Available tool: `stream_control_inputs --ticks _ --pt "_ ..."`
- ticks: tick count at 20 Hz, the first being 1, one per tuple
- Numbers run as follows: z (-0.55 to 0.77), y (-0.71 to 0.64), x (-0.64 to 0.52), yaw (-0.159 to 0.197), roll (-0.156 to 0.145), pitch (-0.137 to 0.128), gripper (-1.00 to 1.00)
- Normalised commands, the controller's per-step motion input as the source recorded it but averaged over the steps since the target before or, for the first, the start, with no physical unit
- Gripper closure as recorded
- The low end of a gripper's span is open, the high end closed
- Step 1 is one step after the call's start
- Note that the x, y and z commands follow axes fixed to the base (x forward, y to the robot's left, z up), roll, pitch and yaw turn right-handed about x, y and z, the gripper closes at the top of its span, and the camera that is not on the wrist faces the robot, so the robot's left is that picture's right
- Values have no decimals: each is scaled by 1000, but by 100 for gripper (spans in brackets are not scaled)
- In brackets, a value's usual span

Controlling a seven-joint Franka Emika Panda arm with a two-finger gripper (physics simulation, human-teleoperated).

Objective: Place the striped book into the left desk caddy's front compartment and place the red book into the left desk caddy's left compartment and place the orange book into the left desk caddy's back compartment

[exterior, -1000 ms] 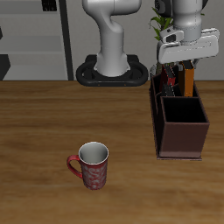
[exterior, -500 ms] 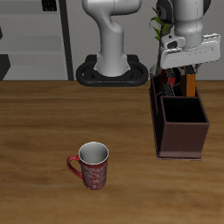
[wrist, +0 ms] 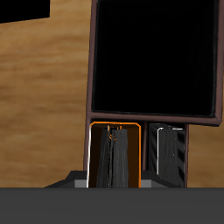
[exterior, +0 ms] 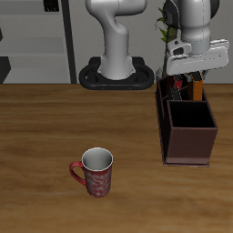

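The left desk caddy [exterior: 189, 144] stands beside the robot base, its large compartment nearest the table's front edge showing only black inside. My gripper [exterior: 194, 77] hangs over the caddy's back part, shut on the orange book [exterior: 197, 89], whose lower half is down between the walls. In the wrist view the orange book stands between my fingers [wrist: 112, 157] inside a small compartment of the caddy [wrist: 90, 79]. The striped book [wrist: 171, 156] stands in the small compartment beside it. A dark-red patch, the red book [exterior: 185, 89], shows beside the orange one.
A red patterned mug [exterior: 94, 171] stands toward the table's front edge, well away from the caddy. The robot's white base [exterior: 116, 55] on its black plate is at the back. A green plant [exterior: 167, 27] rises behind the caddy.
My gripper has come down a little over the caddy's back part. The orange book has gone down with it, so less of it shows above the rim.
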Motion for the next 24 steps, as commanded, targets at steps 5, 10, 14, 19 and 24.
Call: stream_control_inputs --ticks 5,10,14,19,24 --pt "-212 -5 1 -14 8 44 100" --pt "-142 -18 16 -7 -2 30 100" --pt "-107 29 0 3 10 24 100" --pt "-90 -27 58 -1 3 26 100" --pt "-14 -14 -7 -18 13 23 100"
